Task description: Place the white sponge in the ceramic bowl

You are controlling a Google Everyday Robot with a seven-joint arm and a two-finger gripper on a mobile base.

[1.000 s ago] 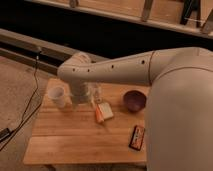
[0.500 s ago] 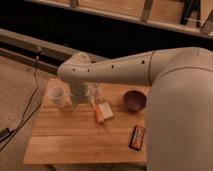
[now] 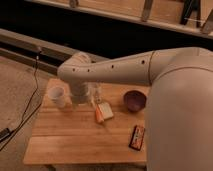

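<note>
The white sponge [image 3: 105, 110] lies flat near the middle of the wooden table [image 3: 75, 140], with an orange carrot [image 3: 98, 115] against its left side. To its right stands the dark purple ceramic bowl [image 3: 134, 100], with nothing in it that I can see. My gripper [image 3: 86, 100] hangs from the arm that reaches in from the right. It is just left of and behind the sponge, between the sponge and a white cup [image 3: 57, 96]. Its jaws stand open with nothing between them.
A dark snack packet [image 3: 137, 137] lies near the table's front right. A black cable [image 3: 25, 107] runs down across the floor to the left of the table. Behind the table is a dark wall with a long rail.
</note>
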